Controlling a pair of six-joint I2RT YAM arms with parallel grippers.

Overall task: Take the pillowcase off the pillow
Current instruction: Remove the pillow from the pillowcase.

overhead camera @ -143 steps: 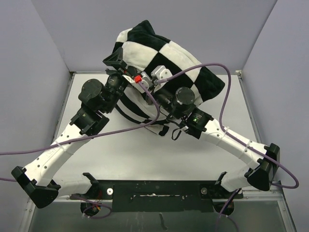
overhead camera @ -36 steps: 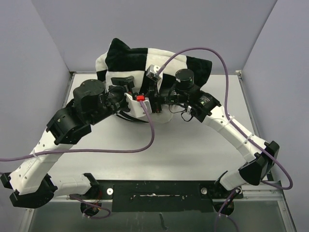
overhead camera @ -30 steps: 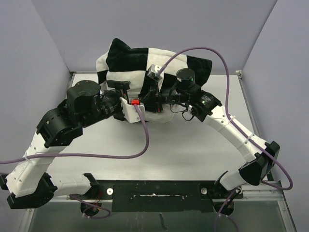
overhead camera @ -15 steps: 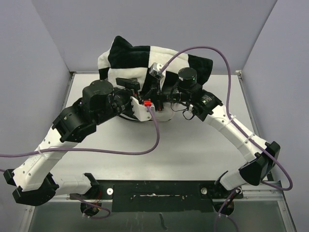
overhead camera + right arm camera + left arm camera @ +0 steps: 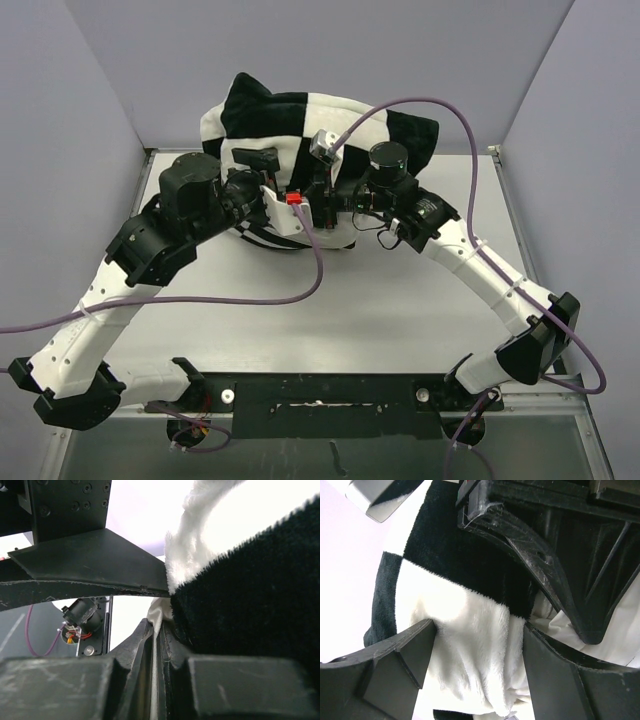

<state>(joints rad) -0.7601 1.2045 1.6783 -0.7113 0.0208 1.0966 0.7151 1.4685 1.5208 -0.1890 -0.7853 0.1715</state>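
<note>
The black-and-white checkered pillowcase [image 5: 300, 115] is bunched at the back of the table, and both grippers meet at its near side. In the left wrist view, my left gripper [image 5: 479, 627] has a creased fold of the fluffy pillowcase [image 5: 470, 630] between its open fingers. The wrinkled white pillow [image 5: 630, 615] shows at the right. In the right wrist view, my right gripper [image 5: 159, 630] is shut on a thin white edge of the pillow [image 5: 159, 614], with the black pile of the pillowcase [image 5: 250, 595] beside it. In the top view the left gripper [image 5: 285, 215] and right gripper [image 5: 322, 205] are close together and the pillow is mostly hidden.
The grey table [image 5: 400, 300] has purple walls behind and on both sides. Purple cables [image 5: 300, 285] loop over the table and above the right arm. The right gripper's finger [image 5: 535, 555] crosses the top of the left wrist view.
Over the last second my left arm swung left, then right, and is now slightly back. The pillowcase's top edge shifted a little. The right arm has barely moved.
</note>
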